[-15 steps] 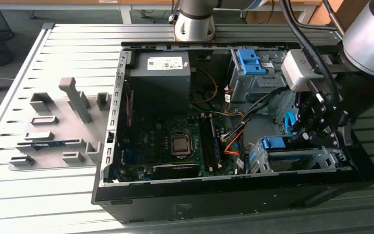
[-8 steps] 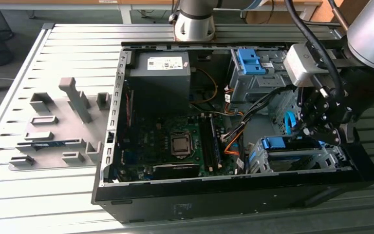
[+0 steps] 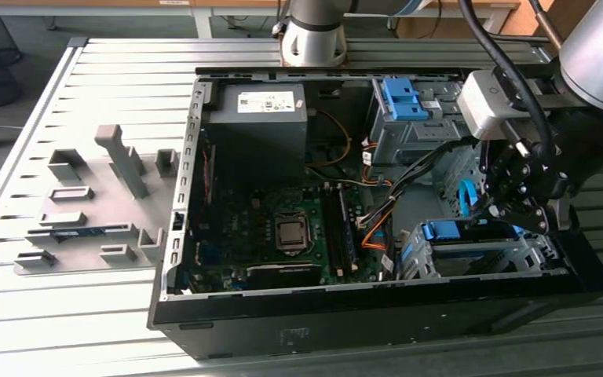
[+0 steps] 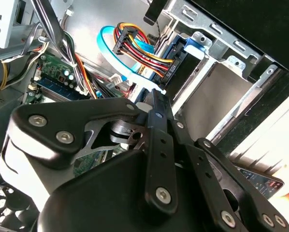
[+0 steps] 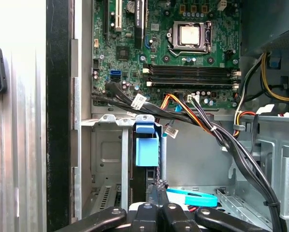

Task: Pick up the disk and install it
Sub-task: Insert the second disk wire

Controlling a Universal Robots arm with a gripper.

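Counting the pieces: one open computer case (image 3: 364,310) lies on one slatted metal table (image 3: 103,71), with one grey moulded fixture (image 3: 92,204) beside it on the exterior view's left. Inside the case are one motherboard (image 3: 270,228), one processor socket (image 5: 190,36), one grey power-supply box (image 3: 260,118) at the far side, and two metal drive cages on the exterior view's right: a far cage (image 3: 427,133) topped by one blue clip (image 3: 401,98), and a near cage (image 3: 490,255). One light-blue flat cable (image 5: 193,198) curls across the case floor between the cages.

One disk (image 5: 147,147) is in sight. It stands on edge in a slot of the near cage, its blue carrier bracket facing out of the slot toward the motherboard side; in the exterior view the disk (image 3: 454,231) shows as a blue strip at the top of that cage.

One gripper (image 3: 511,216) hangs low inside the case over the near cage. In both wrist views its fingers are drawn together with nothing clamped between them. The gripper (image 5: 156,191) has its tips just beside the dark edge of the disk, in line with the slot; whether they touch it cannot be told. In the second wrist view the gripper (image 4: 155,104) points at the disk (image 4: 193,48), which is seated in the cage ahead of it.
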